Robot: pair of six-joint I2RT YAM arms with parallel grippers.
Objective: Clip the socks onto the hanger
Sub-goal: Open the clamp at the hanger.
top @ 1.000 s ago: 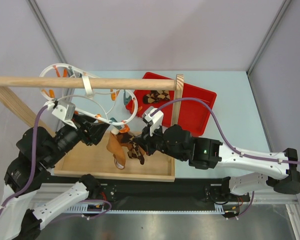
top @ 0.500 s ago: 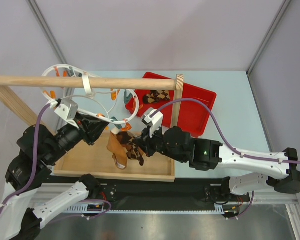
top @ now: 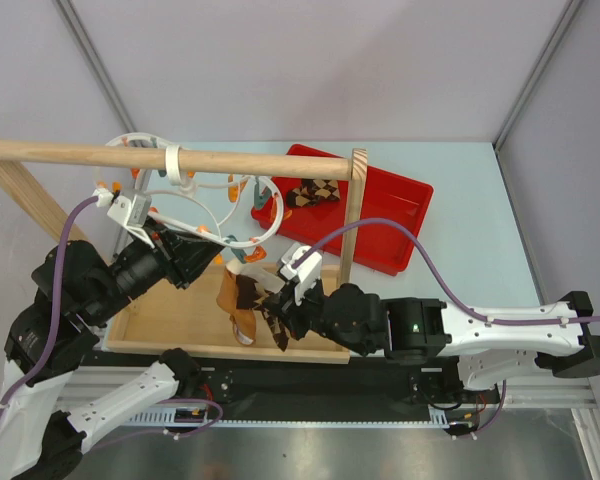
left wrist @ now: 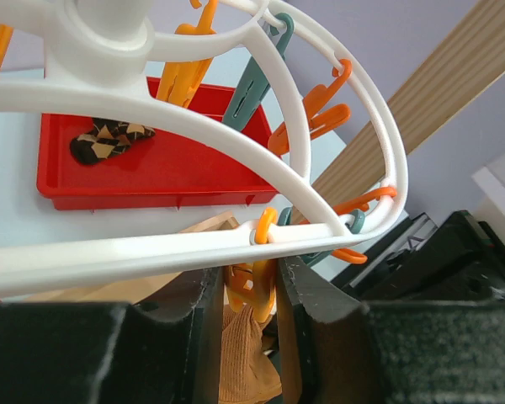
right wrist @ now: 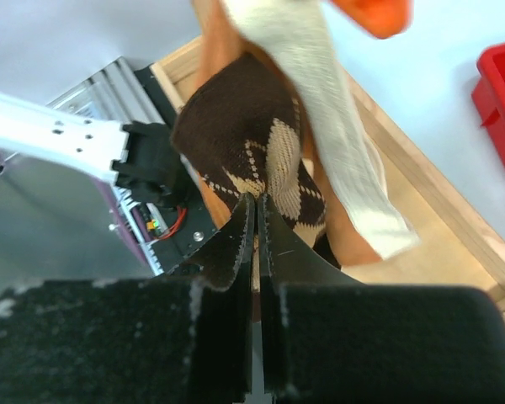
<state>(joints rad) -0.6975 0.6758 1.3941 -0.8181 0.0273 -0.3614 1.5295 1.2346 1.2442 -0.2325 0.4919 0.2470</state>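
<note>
The white hanger (top: 205, 198) hangs from the wooden rod, with orange and teal pegs round its ring (left wrist: 194, 126). My left gripper (top: 218, 258) (left wrist: 246, 273) is shut on an orange peg (left wrist: 263, 295) under the ring. One argyle sock (top: 244, 298) hangs below that peg, its tan fabric (left wrist: 244, 362) showing between the fingers. My right gripper (top: 278, 312) (right wrist: 255, 202) is shut on the sock's brown diamond part (right wrist: 261, 160), high over the wooden tray. A second sock (top: 315, 190) (left wrist: 109, 139) lies in the red tray.
The wooden rod (top: 230, 160) rests on an upright post (top: 352, 210) and a slanted leg (top: 20, 185). A shallow wooden tray (top: 170, 320) lies under the hanger. The red tray (top: 400, 215) sits behind the post. A cream strip (right wrist: 337, 126) hangs beside the sock.
My right gripper has moved toward the near edge with the sock. The hanger and rod have shifted a little. My left gripper stays on the peg.
</note>
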